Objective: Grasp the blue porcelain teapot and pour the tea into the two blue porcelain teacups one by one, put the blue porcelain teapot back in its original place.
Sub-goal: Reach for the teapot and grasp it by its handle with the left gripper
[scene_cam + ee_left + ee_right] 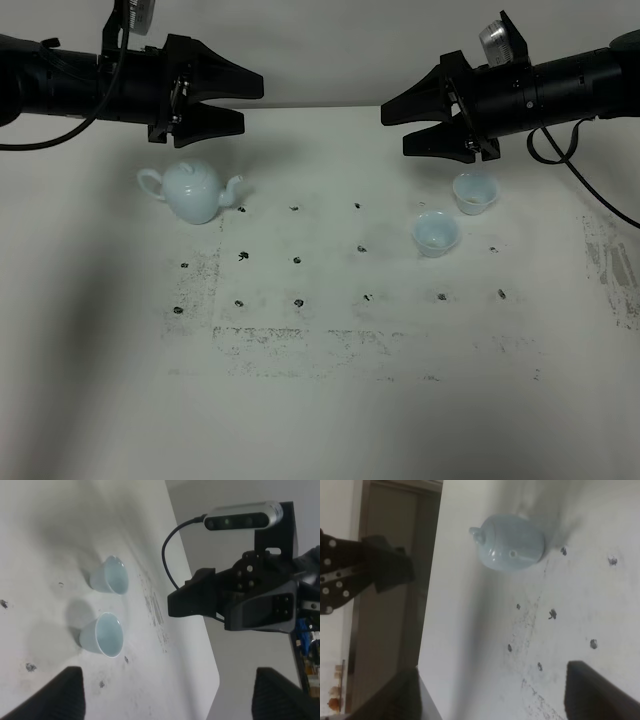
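The blue porcelain teapot point(195, 190) point(512, 542) stands upright at the left of the white table, handle to the left and spout to the right. Two blue porcelain teacups stand upright and close together at the right, one farther back point(476, 192) point(110, 575) and one nearer point(436, 233) point(102, 635). My left gripper point(250, 105) point(167, 680) hovers open above and just behind the teapot, holding nothing. My right gripper point(393, 130) point(492, 672) hangs open above and left of the cups, also with nothing in it. The two grippers point toward each other.
The white tabletop point(330, 400) carries a grid of small black marks and smudges. Its back edge point(320, 106) runs just behind the grippers. The right arm point(250, 600) fills part of the left wrist view, and the left arm point(365, 570) shows in the right wrist view.
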Controlling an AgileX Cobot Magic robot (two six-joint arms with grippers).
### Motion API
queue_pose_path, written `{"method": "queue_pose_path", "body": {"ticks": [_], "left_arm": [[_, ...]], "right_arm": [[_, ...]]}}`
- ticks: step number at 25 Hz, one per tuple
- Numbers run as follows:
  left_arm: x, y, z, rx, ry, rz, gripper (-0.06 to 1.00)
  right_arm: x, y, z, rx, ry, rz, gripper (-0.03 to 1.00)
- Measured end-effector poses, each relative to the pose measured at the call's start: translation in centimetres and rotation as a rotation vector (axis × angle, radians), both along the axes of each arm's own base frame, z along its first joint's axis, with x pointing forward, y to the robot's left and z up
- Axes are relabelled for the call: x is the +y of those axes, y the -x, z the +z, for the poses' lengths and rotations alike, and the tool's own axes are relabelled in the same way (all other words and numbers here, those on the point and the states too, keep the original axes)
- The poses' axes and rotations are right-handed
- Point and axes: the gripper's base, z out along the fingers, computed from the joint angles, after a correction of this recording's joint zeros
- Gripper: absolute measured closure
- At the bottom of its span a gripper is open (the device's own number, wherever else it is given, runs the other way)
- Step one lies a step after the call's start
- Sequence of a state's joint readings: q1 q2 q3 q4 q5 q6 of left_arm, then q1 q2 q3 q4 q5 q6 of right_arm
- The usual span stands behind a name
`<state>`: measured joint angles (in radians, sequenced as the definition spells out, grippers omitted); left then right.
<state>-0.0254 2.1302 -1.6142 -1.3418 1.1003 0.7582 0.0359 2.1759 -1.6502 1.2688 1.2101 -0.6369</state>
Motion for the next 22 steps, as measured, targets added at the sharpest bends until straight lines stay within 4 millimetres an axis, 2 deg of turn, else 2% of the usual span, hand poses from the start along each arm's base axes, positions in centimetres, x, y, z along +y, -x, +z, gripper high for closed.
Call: {"method": "queue_pose_path", "body": {"ticks": [10,13,16,22], "left_arm": [[0.0,0.0,0.0,0.000,0.000,-0.001,0.88],[0.0,0.0,0.0,0.000,0.000,-0.001,0.88],[0.0,0.0,0.0,0.000,0.000,-0.001,0.88],[0.0,0.0,0.0,0.002,0.001,-0.004,0.88]], "right_arm": [[0.0,0.0,0.0,-0.009,0.002,0.004,0.39],[-0.2,-0.2,0.4,-0.054,0.056,0.036,0.39],[-0.7,-0.1,1.7,-0.088,0.201,0.073,0.39],[-2.2,1.3,4.6,-0.092,0.749,0.084,0.39]]}}
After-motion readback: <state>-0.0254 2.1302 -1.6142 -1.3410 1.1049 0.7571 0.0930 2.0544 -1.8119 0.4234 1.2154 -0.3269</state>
